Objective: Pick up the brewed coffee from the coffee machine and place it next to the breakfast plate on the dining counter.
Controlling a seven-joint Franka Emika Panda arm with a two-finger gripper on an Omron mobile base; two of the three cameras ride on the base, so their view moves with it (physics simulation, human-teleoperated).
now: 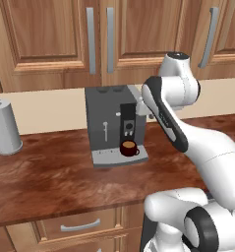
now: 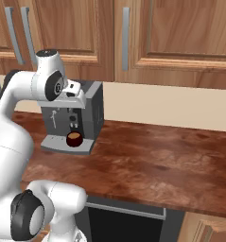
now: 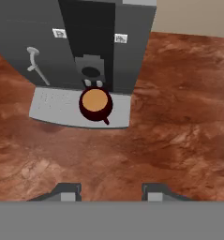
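Observation:
The brewed coffee (image 3: 95,104), a dark red-brown mug with light brown liquid, stands on the light grey drip tray of the coffee machine (image 3: 48,42), under its spout. Its handle points toward the counter's front. The mug (image 1: 129,148) and the machine (image 1: 105,123) also show from the left base, and the mug (image 2: 74,138) and the machine (image 2: 93,111) from the right base. My gripper (image 3: 112,193) hangs open above the reddish-brown mottled wood counter (image 3: 179,122), in front of the mug and well short of it, with nothing between its fingers. The breakfast plate is out of view.
A silver cylindrical canister (image 1: 5,126) stands on the counter far left of the machine. Wooden wall cabinets (image 1: 50,34) hang above the beige backsplash. Bare counter (image 2: 171,151) stretches to the machine's right. A drawer (image 1: 79,225) lies under the counter's front edge.

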